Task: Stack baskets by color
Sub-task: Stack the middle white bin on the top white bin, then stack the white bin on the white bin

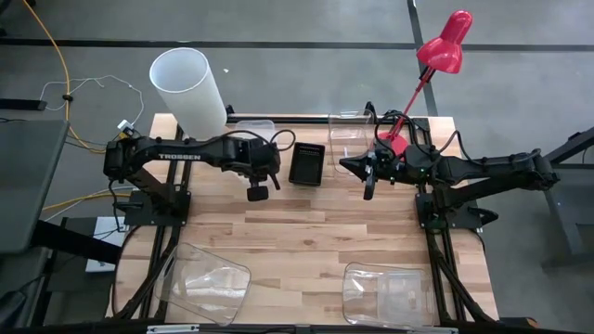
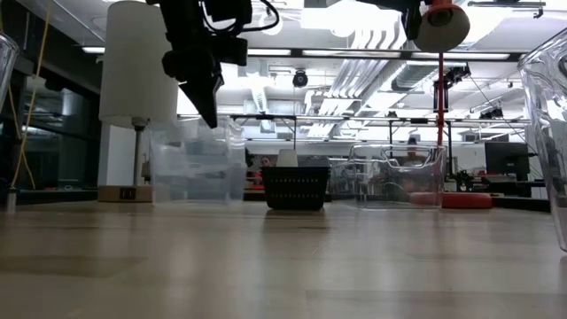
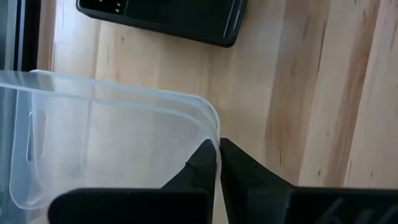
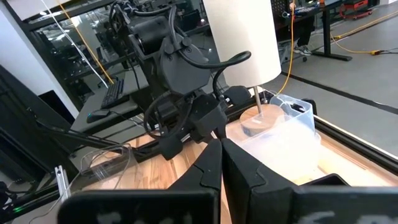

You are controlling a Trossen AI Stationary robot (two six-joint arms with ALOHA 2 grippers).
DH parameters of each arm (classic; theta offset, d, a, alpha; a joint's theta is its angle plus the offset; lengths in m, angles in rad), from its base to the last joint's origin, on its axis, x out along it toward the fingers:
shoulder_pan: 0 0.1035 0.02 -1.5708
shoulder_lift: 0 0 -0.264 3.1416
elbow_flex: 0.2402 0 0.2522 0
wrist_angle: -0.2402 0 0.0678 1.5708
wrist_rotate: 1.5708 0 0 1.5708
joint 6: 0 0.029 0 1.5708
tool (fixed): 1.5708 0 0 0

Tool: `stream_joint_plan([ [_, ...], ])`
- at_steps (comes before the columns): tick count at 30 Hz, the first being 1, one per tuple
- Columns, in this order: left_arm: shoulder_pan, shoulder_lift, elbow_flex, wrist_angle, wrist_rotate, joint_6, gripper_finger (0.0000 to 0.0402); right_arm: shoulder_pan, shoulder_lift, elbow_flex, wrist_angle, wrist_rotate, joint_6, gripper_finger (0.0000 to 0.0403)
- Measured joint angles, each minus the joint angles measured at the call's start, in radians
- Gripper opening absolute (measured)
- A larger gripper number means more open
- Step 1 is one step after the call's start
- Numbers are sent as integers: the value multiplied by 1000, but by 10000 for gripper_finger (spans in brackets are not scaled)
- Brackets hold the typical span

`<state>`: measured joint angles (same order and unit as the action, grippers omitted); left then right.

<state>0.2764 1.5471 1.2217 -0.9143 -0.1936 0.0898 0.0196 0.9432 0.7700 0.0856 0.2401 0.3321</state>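
A frosted white basket [image 1: 252,130] [image 3: 112,143] stands on its base at the table's far side. A black perforated basket [image 1: 307,163] [image 2: 297,188] stands to its right, and a clear basket [image 1: 351,132] [image 2: 399,177] farther right. My left gripper [image 1: 258,192] [image 3: 217,155] is shut and points steeply down, high above the table near the frosted basket's near right corner. My right gripper [image 1: 368,186] [image 4: 221,149] is shut and level, right of the black basket and above the table. The left holds the frosted basket's rim; the right holds nothing.
Two larger clear tubs [image 1: 209,278] [image 1: 385,292] lie at the table's near edge. A white cylindrical lampshade [image 1: 188,83] stands at the far left corner and a red desk lamp [image 1: 436,56] at the far right. Bare wood [image 1: 306,232] spreads across the middle.
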Motion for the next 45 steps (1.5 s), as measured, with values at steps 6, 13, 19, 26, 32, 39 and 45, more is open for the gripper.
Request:
stream_joint_plan([
  [6, 0, 0, 0, -1, -21, -6, 1, 0, 0, 0, 0, 0, 1, 0],
  [13, 0, 0, 0, -2, -83, 0, 38, 0, 0, 0, 0, 0, 3, 0],
  [19, 0, 0, 3, -5, -82, -1, 110, 0, 0, 0, 0, 0, 3, 0],
  [26, 0, -1, 113, -17, -55, -8, 182, 0, 0, 0, 0, 0, 4, 0],
  [32, -2, -53, 184, 42, 136, -127, 204, 0, 0, 0, 6, 0, 82, 0],
  [39, -54, -273, 55, 462, 141, -276, 196, 0, 0, 0, 42, 0, 87, 0],
  [45, -122, -495, -226, 892, 71, -344, 189, 0, 0, 0, 118, -12, 87, 0],
])
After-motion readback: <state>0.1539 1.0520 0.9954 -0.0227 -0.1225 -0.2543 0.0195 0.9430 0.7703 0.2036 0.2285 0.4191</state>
